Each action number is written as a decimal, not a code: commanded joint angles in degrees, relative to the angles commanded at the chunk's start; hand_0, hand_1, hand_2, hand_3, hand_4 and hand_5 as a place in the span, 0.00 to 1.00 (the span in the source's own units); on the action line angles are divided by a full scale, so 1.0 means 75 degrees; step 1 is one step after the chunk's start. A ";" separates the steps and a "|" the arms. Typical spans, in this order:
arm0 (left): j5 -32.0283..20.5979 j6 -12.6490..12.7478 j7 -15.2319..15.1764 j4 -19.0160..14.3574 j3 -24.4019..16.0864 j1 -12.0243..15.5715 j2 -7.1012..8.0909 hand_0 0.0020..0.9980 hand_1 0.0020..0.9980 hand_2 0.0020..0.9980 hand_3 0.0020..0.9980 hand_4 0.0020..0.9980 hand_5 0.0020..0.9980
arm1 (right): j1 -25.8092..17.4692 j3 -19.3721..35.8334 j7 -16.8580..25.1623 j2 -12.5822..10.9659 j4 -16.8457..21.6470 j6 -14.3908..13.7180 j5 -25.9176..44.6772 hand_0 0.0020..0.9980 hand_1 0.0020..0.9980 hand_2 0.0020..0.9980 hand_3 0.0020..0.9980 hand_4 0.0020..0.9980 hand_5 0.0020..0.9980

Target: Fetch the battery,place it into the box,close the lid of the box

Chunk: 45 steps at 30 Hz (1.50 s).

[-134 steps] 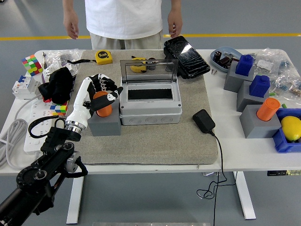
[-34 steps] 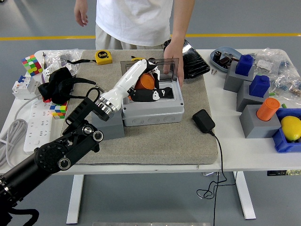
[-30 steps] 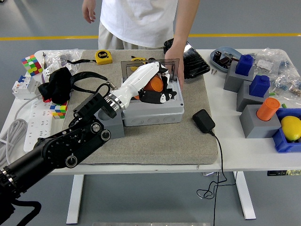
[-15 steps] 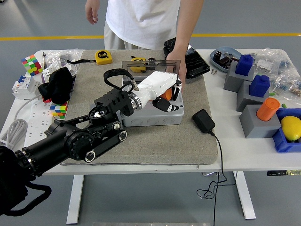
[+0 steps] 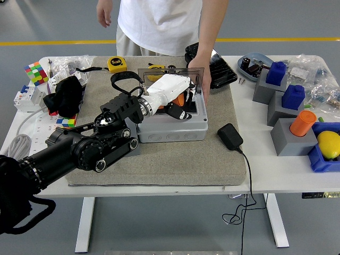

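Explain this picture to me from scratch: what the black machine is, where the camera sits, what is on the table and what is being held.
The camera sits high on a humanoid robot, looking down over a white table. The black arm from the left is the robot's; its white left hand reaches over an open grey box on a grey mat, with its fingers around an orange battery. A person at the far side rests a hand against the box's right side, beside the clear lid. Nearby lie a tape measure, a black charger, and grey blocks with blue and orange pieces.
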 joint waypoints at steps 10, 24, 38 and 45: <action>-0.0015 -0.0005 -0.0117 -0.0004 -0.0057 0.0059 0.0000 0.42 0.60 0.57 0.66 1.00 0.13 | -0.0004 0.0059 0.0001 0.0008 -0.0002 -0.0003 -0.0015 0.56 0.59 0.57 0.54 0.92 0.48; -0.0045 -0.0030 -0.0144 -0.0222 -0.0210 0.0166 0.0000 0.48 0.63 0.64 0.69 1.00 0.13 | -0.0013 0.0125 0.0007 0.0013 0.0006 -0.0007 -0.0061 0.56 0.59 0.57 0.54 0.92 0.48; -0.0325 0.0544 -0.0861 -0.0663 -0.1475 0.0309 0.0000 0.73 0.74 0.72 0.74 1.00 0.33 | -0.0026 0.0145 0.0006 0.0025 0.0000 -0.0001 -0.0054 0.56 0.59 0.56 0.54 0.92 0.48; -0.0138 0.0197 -0.0133 -0.0316 -0.1652 0.0213 0.0000 0.79 0.82 0.80 0.81 1.00 0.39 | -0.0013 0.0133 0.0006 0.0018 0.0006 -0.0005 -0.0058 0.56 0.59 0.56 0.54 0.92 0.48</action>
